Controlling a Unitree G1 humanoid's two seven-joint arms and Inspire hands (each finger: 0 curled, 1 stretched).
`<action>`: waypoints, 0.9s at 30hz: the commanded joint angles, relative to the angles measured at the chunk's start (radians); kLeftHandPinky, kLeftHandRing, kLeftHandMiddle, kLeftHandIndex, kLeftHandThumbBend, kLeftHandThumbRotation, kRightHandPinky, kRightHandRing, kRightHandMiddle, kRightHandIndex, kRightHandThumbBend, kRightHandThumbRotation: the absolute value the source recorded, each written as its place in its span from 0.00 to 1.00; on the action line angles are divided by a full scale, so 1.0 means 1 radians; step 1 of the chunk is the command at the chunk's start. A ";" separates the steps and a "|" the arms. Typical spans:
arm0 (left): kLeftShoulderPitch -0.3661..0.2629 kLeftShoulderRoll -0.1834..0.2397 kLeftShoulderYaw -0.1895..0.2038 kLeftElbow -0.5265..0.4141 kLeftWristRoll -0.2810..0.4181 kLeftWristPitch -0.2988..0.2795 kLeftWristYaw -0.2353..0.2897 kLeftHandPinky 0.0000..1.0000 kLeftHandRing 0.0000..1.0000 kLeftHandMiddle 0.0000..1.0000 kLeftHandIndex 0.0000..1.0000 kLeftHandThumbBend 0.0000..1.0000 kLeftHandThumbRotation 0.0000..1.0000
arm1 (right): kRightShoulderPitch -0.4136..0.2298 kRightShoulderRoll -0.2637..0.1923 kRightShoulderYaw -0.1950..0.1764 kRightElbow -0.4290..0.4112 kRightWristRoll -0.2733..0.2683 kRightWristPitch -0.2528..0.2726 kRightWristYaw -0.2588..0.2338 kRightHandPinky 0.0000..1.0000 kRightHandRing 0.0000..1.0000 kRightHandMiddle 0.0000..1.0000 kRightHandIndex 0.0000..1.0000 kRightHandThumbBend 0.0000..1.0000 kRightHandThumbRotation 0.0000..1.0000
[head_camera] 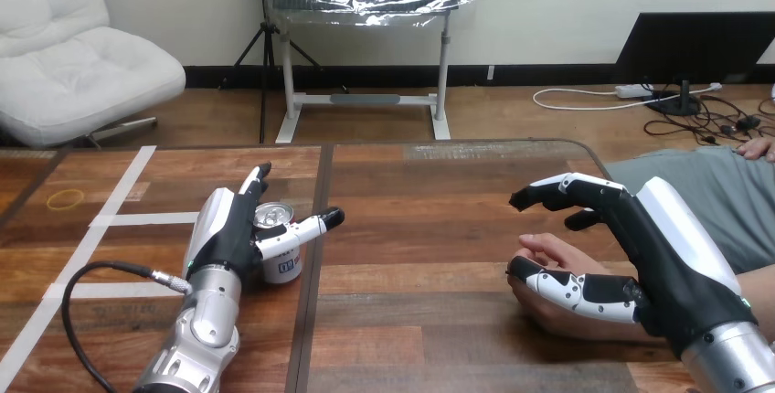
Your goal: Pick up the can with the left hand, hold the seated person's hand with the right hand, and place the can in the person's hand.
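Bracketing the can (283,268), the left hand (228,233) is spread wide, not yet gripping — the right hand (667,256) hangs open about the person's hand (553,254). Next: close, lift.

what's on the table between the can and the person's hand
Bare wooden table lies between the can and the person's hand in the head view; only the thumb of the left hand, jutting past the can, and a seam in the wood break it.

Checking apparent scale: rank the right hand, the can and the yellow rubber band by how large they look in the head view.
1. right hand, nearest the camera, so partly perspective.
2. can.
3. yellow rubber band, farthest, so true size unsure.
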 commanded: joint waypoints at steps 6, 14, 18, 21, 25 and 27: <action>-0.050 0.008 0.010 -0.018 -0.007 0.000 -0.013 0.70 0.81 0.88 0.90 0.96 0.52 | -0.055 -0.012 -0.010 -0.050 0.007 0.008 0.001 0.71 0.78 0.77 0.68 0.59 0.00; -0.038 0.010 0.015 -0.024 -0.014 -0.013 -0.018 0.68 0.78 0.83 0.86 0.93 0.48 | -0.054 -0.012 -0.009 -0.052 0.008 0.011 0.005 0.70 0.78 0.77 0.68 0.59 0.00; -0.033 0.011 0.023 -0.018 -0.026 -0.022 -0.026 0.68 0.77 0.81 0.84 0.92 0.45 | -0.053 -0.013 -0.011 -0.052 0.010 0.011 0.006 0.70 0.78 0.77 0.68 0.59 0.00; -0.030 0.013 0.023 -0.016 -0.023 -0.029 -0.025 0.67 0.76 0.79 0.83 0.91 0.44 | -0.054 -0.014 -0.011 -0.050 0.010 0.008 0.006 0.70 0.78 0.77 0.68 0.59 0.00; -0.024 0.014 0.026 -0.018 -0.021 -0.037 -0.024 0.66 0.75 0.78 0.81 0.91 0.42 | -0.052 -0.016 -0.013 -0.053 0.010 0.009 0.008 0.70 0.78 0.77 0.68 0.59 0.00; -0.023 0.015 0.027 -0.018 -0.020 -0.039 -0.024 0.66 0.74 0.77 0.81 0.90 0.41 | -0.052 -0.017 -0.014 -0.055 0.010 0.011 0.009 0.70 0.78 0.77 0.68 0.59 0.00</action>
